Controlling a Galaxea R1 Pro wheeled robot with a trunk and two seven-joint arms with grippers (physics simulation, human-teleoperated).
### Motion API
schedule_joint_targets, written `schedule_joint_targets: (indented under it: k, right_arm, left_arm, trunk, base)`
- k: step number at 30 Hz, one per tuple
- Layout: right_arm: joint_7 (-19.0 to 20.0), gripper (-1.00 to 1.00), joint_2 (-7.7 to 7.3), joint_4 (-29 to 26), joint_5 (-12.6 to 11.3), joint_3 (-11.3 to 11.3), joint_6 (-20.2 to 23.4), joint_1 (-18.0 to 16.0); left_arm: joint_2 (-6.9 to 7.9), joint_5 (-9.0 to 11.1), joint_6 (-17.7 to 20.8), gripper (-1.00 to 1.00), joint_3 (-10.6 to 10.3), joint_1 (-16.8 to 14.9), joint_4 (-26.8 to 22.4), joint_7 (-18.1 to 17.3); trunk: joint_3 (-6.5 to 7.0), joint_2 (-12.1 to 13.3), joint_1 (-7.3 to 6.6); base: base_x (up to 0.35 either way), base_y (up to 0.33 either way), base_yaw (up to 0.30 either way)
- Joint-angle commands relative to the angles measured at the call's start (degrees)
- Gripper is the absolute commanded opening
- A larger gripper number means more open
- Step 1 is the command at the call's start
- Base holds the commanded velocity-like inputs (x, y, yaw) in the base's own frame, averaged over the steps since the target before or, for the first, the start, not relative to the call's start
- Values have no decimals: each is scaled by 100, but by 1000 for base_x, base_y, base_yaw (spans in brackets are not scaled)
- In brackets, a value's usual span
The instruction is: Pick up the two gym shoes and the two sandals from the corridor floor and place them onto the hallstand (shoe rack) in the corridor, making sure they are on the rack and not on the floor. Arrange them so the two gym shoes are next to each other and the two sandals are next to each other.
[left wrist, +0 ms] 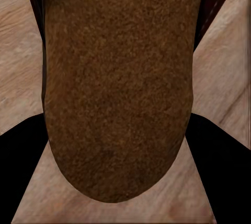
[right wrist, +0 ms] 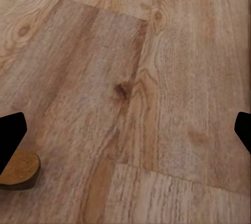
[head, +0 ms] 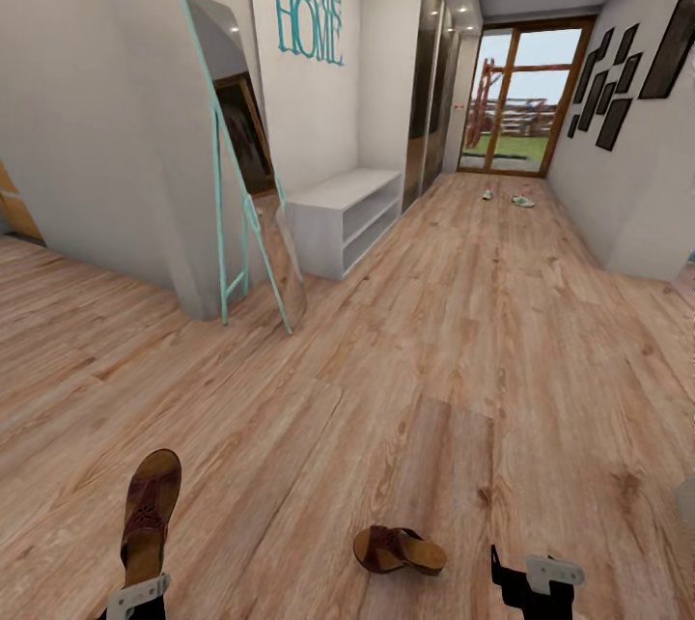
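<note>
You have one sandal (head: 147, 509) up off the floor (head: 454, 340) in your left gripper (head: 138, 593), its fingers closed on the heel end so that the sole (left wrist: 117, 85) sits right against the left wrist camera, dark finger shapes flanking it on both sides. Your right gripper (head: 529, 583) hangs low over bare planks with its fingers spread wide and nothing between them; the heel of the second sandal (head: 398, 549) just shows beside one finger in the right wrist view (right wrist: 18, 170). That second sandal lies on the floor between your two arms, nearer the right one. The shoe rack (head: 345, 214) stands well ahead against the left wall, past the leaning mirror (head: 246, 166), and the two gym shoes (head: 522, 201) are small shapes far down the corridor by the glass door (head: 521, 98). I judge you are mid-collection of the sandals: next, bring the right gripper over to the loose sandal and close on it, then roll to the rack
</note>
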Motion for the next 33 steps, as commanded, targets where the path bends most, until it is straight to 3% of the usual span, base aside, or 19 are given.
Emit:
schedule_joint_targets:
  k: [1, 12, 33]
  right_arm:
    - [-10, 100, 1, 8, 6, -4, -17, -4]
    - [-11, 100, 1, 12, 6, -4, -17, -4]
    - [-11, 100, 1, 13, 6, -4, -17, -4]
  left_arm:
    - [-1, 19, -12, -100, 40, -3, 5, -48]
    - [-1, 19, -12, -100, 40, -3, 5, -48]
    - [-1, 19, -12, -100, 40, -3, 5, -48]
  trunk:
    - [-5, -2, -1]
    - [-5, -2, -1]
    - [-5, -2, -1]
  base:
    - [0, -153, -11]
    - [0, -138, 55]
    - [0, -231, 268]
